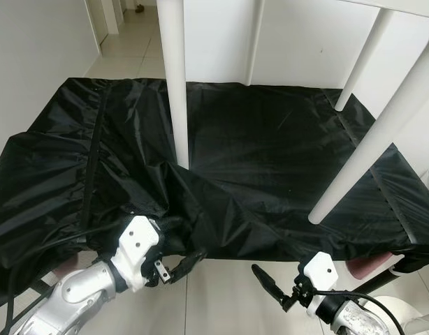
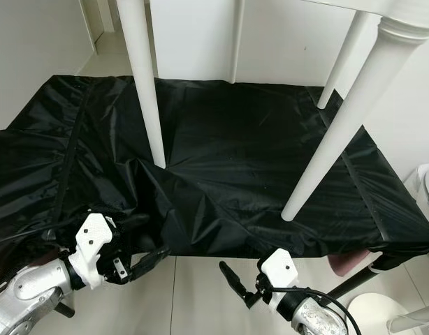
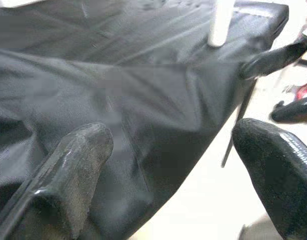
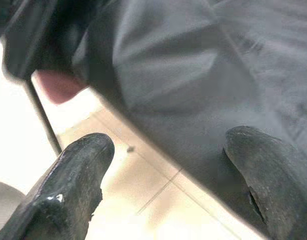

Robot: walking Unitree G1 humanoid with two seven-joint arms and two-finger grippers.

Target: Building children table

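Both hands below table legs.

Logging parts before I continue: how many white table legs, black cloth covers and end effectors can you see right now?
White table legs: 4
Black cloth covers: 1
End effectors: 2, left end effector and right end effector, both open
Total: 7
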